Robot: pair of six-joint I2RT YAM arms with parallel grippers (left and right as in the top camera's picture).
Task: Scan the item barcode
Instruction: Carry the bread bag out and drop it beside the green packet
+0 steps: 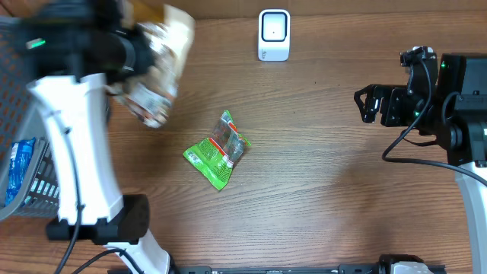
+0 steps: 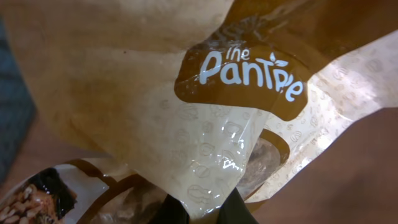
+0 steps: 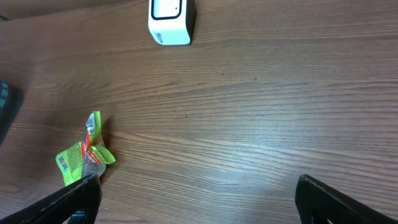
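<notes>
Closest in, on the left: got a grey basket (image 1: 11, 99) by the table (image 1: 319, 198) edge, with a blue pack (image 1: 19, 167) inside

Just past that, seeing the left gripper (image 2: 202, 214) clamped shut on a tan pouch (image 1: 156, 65), pinching a fold of it between dark fingers (image 2: 169, 213). Looks lifted off the wood, over the left rear of the table, right beside the basket. Pretty blurry from overhead. Fills the whole left wrist view: "the Pantree" in white on a brown patch, a shiny clear bit below it, a food photo down in the corner. Can't tell which side has the barcode

Middle of the table: got a crumpled green packet (image 1: 218, 150) lying flat, touching nothing, well apart from both grippers

Over on the right, a bit further back: right gripper (image 1: 361, 105) spread wide open, gripping nothing, hovering over bare wood. Black fingers (image 3: 68, 199) sitting at the two bottom corners of its own view, with only table between them

Farthest back: white scanner (image 1: 274, 34) standing near the far edge, roughly between the two arms, well apart from the pouch
</notes>
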